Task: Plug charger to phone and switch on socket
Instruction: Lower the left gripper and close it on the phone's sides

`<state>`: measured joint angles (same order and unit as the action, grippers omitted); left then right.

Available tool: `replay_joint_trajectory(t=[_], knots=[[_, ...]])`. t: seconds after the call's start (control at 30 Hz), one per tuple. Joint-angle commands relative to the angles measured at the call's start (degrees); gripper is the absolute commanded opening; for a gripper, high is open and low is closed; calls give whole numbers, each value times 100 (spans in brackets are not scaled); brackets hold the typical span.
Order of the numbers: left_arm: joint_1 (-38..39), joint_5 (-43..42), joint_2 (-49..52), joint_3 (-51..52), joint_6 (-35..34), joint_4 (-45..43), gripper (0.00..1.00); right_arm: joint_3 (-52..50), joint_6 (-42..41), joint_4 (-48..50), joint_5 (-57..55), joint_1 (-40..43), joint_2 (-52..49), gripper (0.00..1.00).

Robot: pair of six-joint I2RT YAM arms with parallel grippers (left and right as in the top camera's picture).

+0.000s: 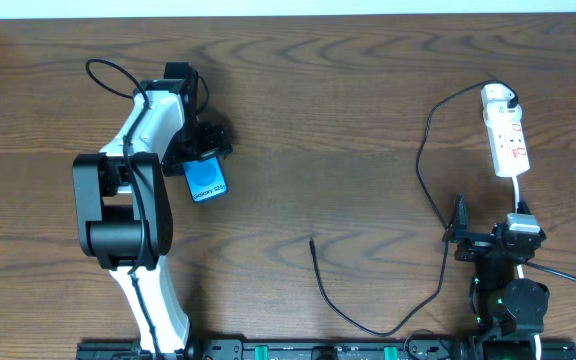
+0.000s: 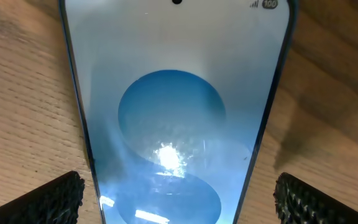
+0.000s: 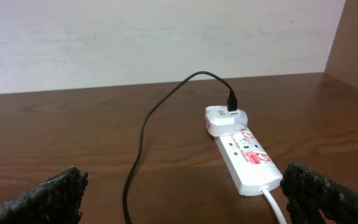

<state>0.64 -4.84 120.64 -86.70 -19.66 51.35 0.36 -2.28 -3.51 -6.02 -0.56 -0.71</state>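
Left gripper (image 2: 178, 198) stands wide over the phone (image 2: 173, 106), its 2 fingers (image 2: 42, 202) flanking the blue screen and apparently clear of its edges, though the close view leaves that uncertain. The phone lies flat on the wooden table (image 1: 348, 120), left of centre. Right gripper (image 3: 185, 196), equally wide and holding nothing, faces the socket (image 3: 244, 158) at the far right. The charger (image 3: 224, 117) is plugged in there, its black cable trailing to a loose plug end (image 1: 312, 241) mid-table, well apart from the phone.
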Motion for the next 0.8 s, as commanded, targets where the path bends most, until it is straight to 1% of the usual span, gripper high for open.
replay_joint_trajectory(t=[0.0, 0.27, 0.53, 0.57, 0.77], knots=[[-24, -70, 87, 26, 9, 15, 98, -4, 66, -20, -4, -24, 33, 99], [-24, -46, 87, 372, 11, -332, 98, -4, 66, -20, -4, -24, 33, 99], [-24, -46, 87, 376, 13, -374, 98, -4, 66, -20, -4, -24, 33, 99], [-24, -48, 87, 376, 98, -376, 99, -4, 66, -20, -4, -24, 33, 99], [-24, -48, 87, 376, 184, -372, 98, -4, 66, -20, -4, -24, 33, 99]])
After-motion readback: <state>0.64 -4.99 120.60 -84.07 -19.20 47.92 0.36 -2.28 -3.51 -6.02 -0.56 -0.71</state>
